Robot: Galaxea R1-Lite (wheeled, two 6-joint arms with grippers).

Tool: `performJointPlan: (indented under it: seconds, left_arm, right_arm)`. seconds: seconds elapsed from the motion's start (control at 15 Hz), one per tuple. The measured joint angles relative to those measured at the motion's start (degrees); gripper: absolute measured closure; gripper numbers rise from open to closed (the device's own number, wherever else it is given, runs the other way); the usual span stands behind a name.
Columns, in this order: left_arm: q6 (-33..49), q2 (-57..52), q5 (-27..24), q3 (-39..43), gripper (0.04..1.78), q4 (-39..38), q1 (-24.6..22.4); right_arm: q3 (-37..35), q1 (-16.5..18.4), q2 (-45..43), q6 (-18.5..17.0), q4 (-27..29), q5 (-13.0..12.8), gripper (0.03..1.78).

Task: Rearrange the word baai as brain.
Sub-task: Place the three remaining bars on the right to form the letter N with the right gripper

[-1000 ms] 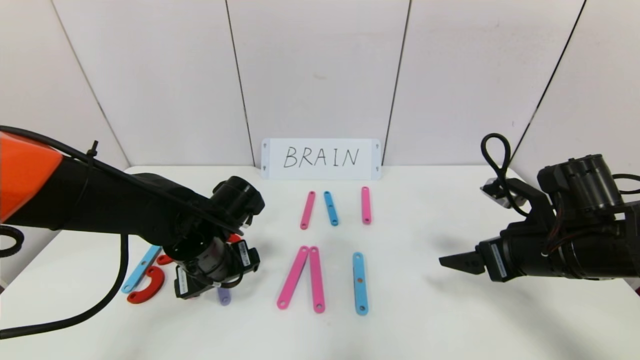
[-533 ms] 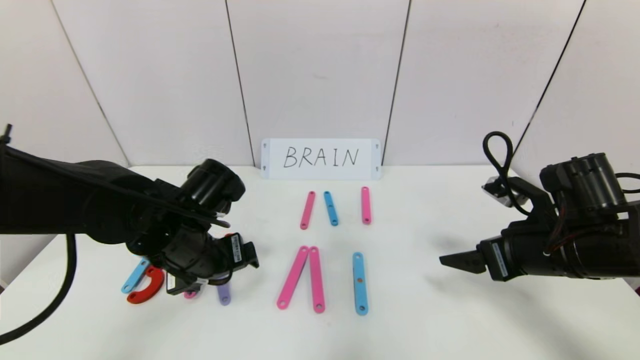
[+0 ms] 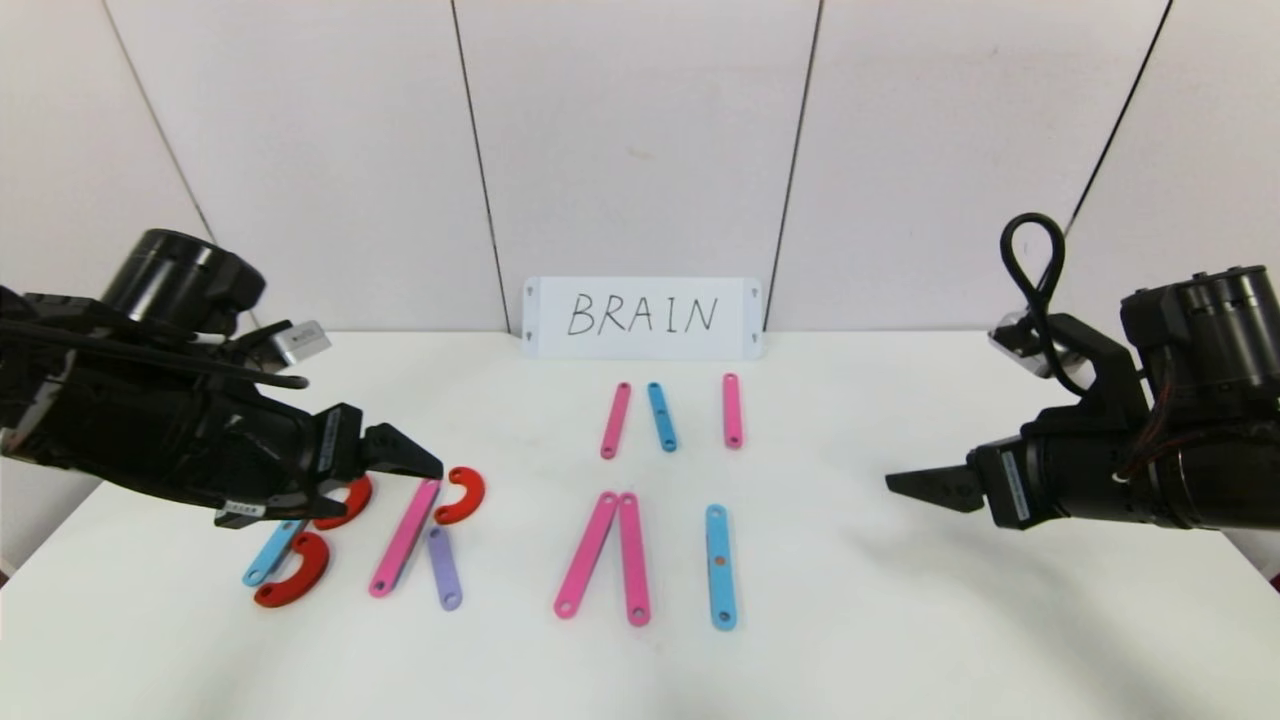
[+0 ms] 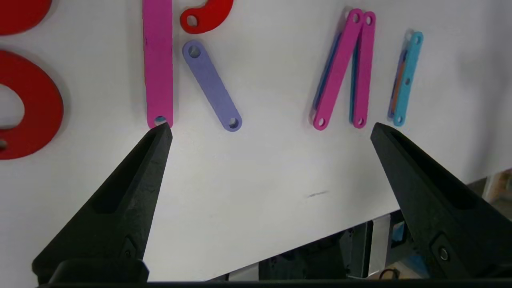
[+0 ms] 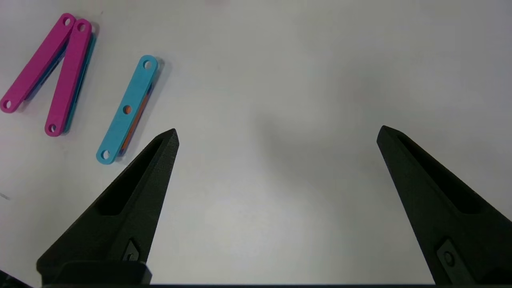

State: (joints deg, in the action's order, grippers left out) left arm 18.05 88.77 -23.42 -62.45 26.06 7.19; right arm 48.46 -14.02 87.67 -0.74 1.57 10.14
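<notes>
The left gripper (image 3: 405,462) hangs wide open and empty over the left side of the table (image 3: 900,640), well above a pink strip (image 3: 404,538), a purple strip (image 3: 444,568) and red curves (image 3: 461,495). The right gripper (image 3: 915,485) waits on the right side, open and empty too. More pink strips (image 3: 605,555) and a blue strip (image 3: 720,566) lie in the middle, below the card (image 3: 642,318).
</notes>
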Motion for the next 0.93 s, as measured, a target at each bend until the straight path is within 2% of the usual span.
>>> performJointPlan:
  seconds: [0.13, 0.27, 0.6, 0.93]
  left_arm:
    - [-6.0, -2.1, -4.5, 0.0, 0.08, -0.1, -2.9]
    - [-9.5, -3.2, -4.7, -0.9, 0.08, -0.2, -3.9]
    - [-15.3, -1.9, -4.9, -4.6, 0.08, 0.0, -5.9]
    - [-19.0, -0.7, -4.8, -12.7, 0.08, 3.0, -7.6]
  right_arm:
    - [2.6, 0.3, 0.1, -0.3, 0.7, -0.4, 0.07]
    - [5.0, 0.1, 0.1, -0.3, 2.1, -0.5, 0.07]
    - [16.1, -0.3, 0.4, -0.2, 15.2, 0.1, 0.07]
    - [21.9, -2.0, 1.3, 1.1, 16.5, -1.4, 0.07]
